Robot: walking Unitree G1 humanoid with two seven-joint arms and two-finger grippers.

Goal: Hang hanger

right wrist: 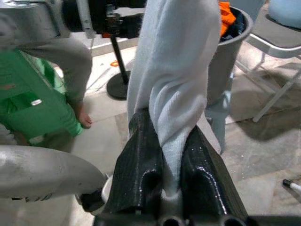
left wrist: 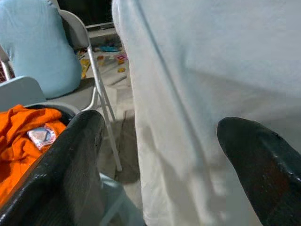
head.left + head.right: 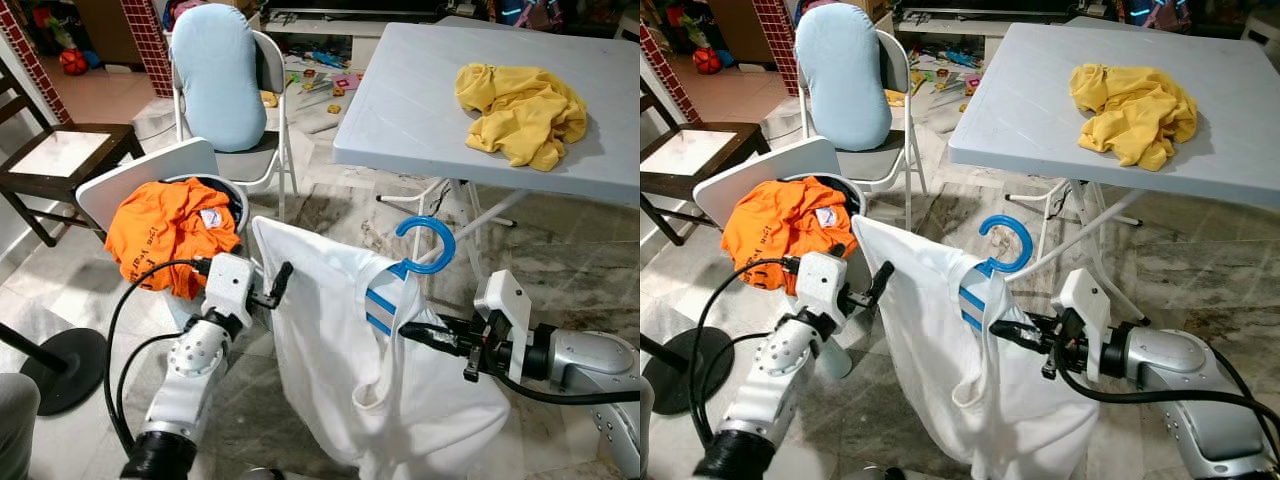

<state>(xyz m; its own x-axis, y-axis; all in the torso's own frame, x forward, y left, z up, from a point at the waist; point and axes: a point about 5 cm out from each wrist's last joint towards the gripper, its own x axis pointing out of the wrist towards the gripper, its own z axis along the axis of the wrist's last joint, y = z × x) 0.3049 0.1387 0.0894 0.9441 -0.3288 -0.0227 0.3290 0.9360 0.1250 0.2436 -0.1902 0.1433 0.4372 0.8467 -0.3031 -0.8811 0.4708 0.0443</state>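
A white shirt (image 3: 330,350) hangs on a blue hanger (image 3: 430,235), whose hook sticks up above the collar. My right gripper (image 3: 412,333) reaches in from the right below the hook. In the right wrist view it (image 1: 169,127) is shut on a fold of the white cloth; whether the hanger is inside the grip is hidden. My left gripper (image 3: 280,282) is at the shirt's left edge, just under its raised shoulder corner. Seen from the left wrist, it (image 2: 162,127) is open, with the shirt (image 2: 211,70) hanging just beyond the fingertips.
A grey table (image 3: 420,110) with a yellow garment (image 3: 520,110) stands ahead on the right. An orange shirt (image 3: 170,225) fills a basket at my left, by a folding chair with a blue cushion (image 3: 218,75). A black stand base (image 3: 65,365) and a person in grey trousers are close.
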